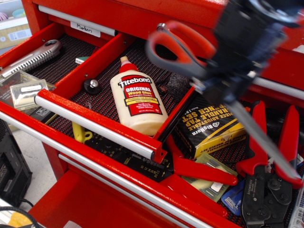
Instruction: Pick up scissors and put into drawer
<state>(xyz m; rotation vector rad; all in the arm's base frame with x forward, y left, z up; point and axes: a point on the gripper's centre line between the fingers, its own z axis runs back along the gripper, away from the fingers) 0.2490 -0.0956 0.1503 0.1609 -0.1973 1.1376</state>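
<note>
My gripper (223, 71), a dark blurred mass at the upper right, is shut on the scissors (192, 40) near their pivot and holds them in the air. The red-orange and dark grey loop handles point left, above the back right part of the narrow open drawer (85, 111). The long silver blades slant down to the right over the lower drawer. The narrow drawer has a long silver bar handle and a black ribbed liner.
In the narrow drawer lie a Titebond glue bottle (137, 102), a black knob (91, 85) and a dark lump (178, 80). The wider drawer below holds red-handled crimping pliers (270, 180) and a wrench set box (211, 126). A left drawer holds a grey tool (33, 57).
</note>
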